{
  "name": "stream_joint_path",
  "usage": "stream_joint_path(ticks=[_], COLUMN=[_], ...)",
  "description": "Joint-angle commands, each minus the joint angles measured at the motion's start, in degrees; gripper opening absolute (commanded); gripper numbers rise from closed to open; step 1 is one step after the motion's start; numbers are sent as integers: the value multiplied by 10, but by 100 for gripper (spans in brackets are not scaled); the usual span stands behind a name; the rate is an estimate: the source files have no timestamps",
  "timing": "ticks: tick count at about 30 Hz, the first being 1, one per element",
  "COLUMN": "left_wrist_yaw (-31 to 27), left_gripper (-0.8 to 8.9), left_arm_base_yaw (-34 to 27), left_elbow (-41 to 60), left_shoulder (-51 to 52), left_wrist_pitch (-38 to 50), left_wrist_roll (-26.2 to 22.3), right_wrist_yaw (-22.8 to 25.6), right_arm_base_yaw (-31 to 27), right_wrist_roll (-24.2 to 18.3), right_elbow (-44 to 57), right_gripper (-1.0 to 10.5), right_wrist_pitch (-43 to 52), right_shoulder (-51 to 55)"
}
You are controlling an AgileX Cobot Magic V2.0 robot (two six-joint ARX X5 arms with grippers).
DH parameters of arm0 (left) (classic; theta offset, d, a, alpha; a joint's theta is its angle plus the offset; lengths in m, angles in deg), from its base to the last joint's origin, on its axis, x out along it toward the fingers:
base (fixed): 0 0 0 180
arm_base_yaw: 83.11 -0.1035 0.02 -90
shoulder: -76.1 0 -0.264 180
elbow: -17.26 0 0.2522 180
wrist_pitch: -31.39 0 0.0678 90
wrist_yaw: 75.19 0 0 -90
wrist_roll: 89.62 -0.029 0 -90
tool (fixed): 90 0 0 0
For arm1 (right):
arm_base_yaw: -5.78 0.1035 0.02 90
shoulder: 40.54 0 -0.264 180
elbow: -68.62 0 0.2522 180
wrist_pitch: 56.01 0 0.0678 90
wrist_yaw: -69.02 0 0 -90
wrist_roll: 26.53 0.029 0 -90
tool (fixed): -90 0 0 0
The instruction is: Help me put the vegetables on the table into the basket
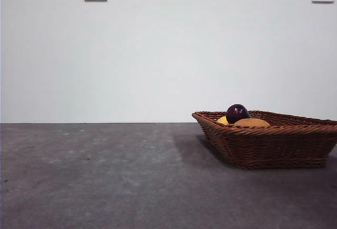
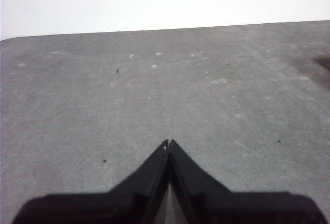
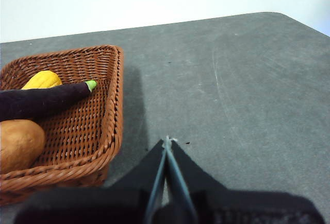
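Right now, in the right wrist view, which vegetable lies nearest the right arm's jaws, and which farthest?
1. Potato, in the basket at its near end, closest to the right gripper.
2. Eggplant, lying across the basket's middle.
3. Corn, behind the eggplant, farthest.

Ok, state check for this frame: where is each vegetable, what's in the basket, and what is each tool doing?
corn cob: lying in the basket
eggplant: lying in the basket, between corn cob and potato
potato: lying in the basket
basket: upright on the table, holding all three vegetables
table: no vegetables left on it in these views
left tool: shut, holding nothing
right tool: shut, holding nothing, beside the basket
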Motion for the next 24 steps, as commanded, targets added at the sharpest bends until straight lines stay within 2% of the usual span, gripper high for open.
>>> stream_joint_path(ticks=[1, 24], left_wrist_yaw=[0, 0], left_gripper=[-3, -3], left_arm_base_yaw=[-2, -2], left_elbow=[6, 6], left_shoulder=[1, 1], left_wrist_pitch=[3, 3], left_wrist_roll=[3, 3], right_wrist_yaw=[-8, -13], right_arm_base_yaw=[-1, -1], right_wrist_roll=[-5, 0], right_elbow=[6, 6], right_gripper=[1, 1], right_wrist_pitch=[2, 2], right_shoulder=[2, 2])
